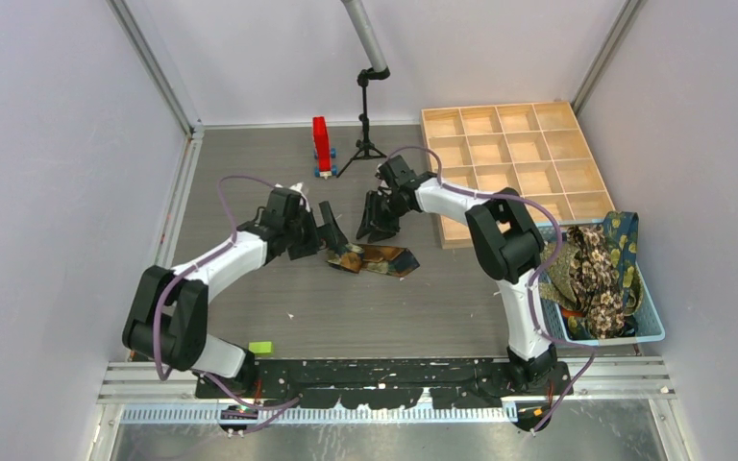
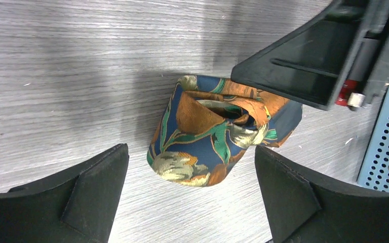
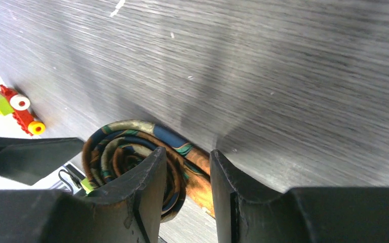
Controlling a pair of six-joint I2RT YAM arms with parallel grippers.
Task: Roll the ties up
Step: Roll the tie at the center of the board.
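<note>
A rolled tie point(image 1: 373, 257), navy with orange, green and cream patterns, lies on the grey table between the grippers. In the left wrist view the tie point(image 2: 207, 136) is a loose roll, and it rests just beyond my wide-open left gripper point(image 2: 191, 167), touching neither finger. My left gripper point(image 1: 332, 233) is at the roll's left end. My right gripper point(image 1: 380, 223) hovers over the roll's far side. In the right wrist view the right gripper point(image 3: 187, 154) has its jaws a little apart; the spiral of the tie point(image 3: 114, 147) shows behind and below them. More ties point(image 1: 596, 274) are piled in the light blue basket point(image 1: 650, 331).
A wooden tray with several compartments point(image 1: 509, 154) stands at the back right. A red brick tower point(image 1: 322, 146) and a black tripod stand point(image 1: 365, 125) are at the back centre. A small green block point(image 1: 260, 347) lies near the left arm's base.
</note>
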